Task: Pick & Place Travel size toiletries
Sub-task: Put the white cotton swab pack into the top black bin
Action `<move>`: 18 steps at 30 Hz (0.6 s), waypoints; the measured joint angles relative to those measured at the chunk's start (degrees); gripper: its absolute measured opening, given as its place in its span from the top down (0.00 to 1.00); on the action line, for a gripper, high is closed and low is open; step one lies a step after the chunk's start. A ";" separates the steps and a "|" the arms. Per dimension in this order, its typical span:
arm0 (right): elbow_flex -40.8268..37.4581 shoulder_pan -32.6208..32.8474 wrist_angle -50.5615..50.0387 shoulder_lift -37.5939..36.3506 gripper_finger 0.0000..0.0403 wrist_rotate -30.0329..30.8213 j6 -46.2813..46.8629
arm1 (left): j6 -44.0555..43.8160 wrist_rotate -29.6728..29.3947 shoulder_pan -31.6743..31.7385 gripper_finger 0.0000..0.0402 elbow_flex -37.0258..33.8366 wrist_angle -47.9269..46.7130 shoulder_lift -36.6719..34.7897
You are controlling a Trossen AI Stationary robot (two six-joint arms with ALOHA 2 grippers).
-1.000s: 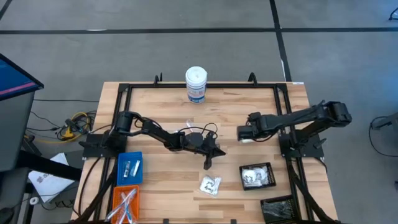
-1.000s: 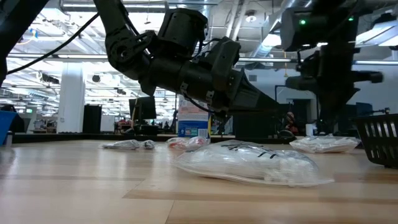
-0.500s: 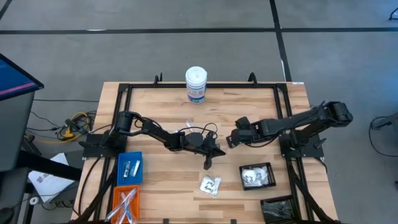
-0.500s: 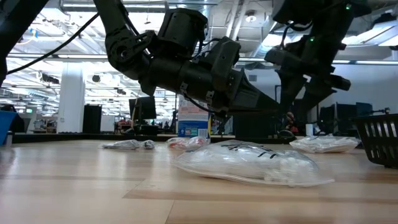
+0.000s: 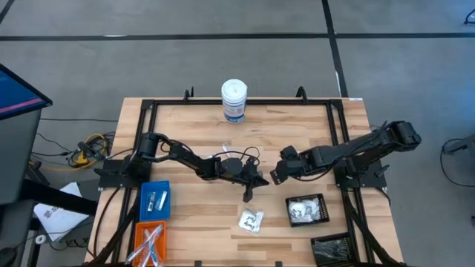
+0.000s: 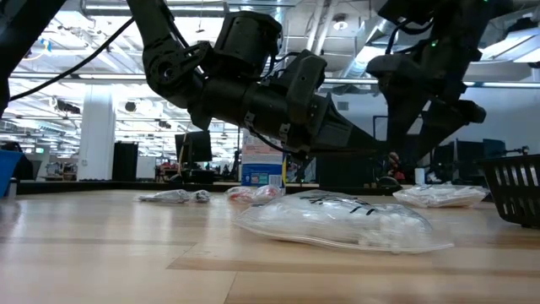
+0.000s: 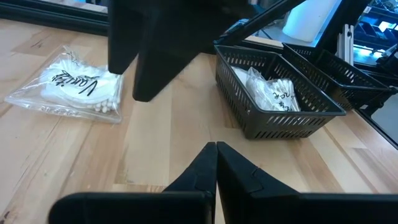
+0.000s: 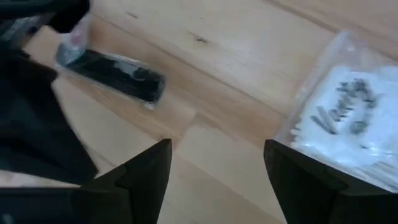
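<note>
At the counter's [image 5: 193, 215] near edge, an orange bin [image 5: 148, 242] holds thin sticks beside a blue bin [image 5: 154, 202] of small tubes. A clear packet [image 5: 251, 220] lies loose mid-counter; another fills the black basket [image 5: 306, 211]. Beyond, the left gripper [image 5: 248, 194] is pressed together, the right gripper [image 5: 276, 176] spread apart, empty.

A clear packet of white swabs [image 5: 251, 220] lies flat on the counter [image 5: 200, 126] — another packet [image 5: 300, 211] sits in the black basket [image 5: 320, 201] — a slim black piece [image 8: 118, 74] lies nearby.

Left gripper [image 5: 256, 181] shut at mid-table, right gripper [image 5: 276, 175] beside it, fingers apart
</note>
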 joint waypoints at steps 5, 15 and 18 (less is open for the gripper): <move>0.00 0.36 1.48 0.23 0.40 -1.43 0.48 | 0.01 0.00 0.00 1.00 0.00 -0.05 0.00; -0.04 -3.02 -22.04 0.21 0.90 1.55 14.94 | 0.01 0.01 0.00 1.00 0.00 -0.15 0.00; -0.04 -3.03 -21.83 0.21 0.97 4.49 13.07 | 0.02 0.02 0.00 1.00 0.00 -0.14 0.00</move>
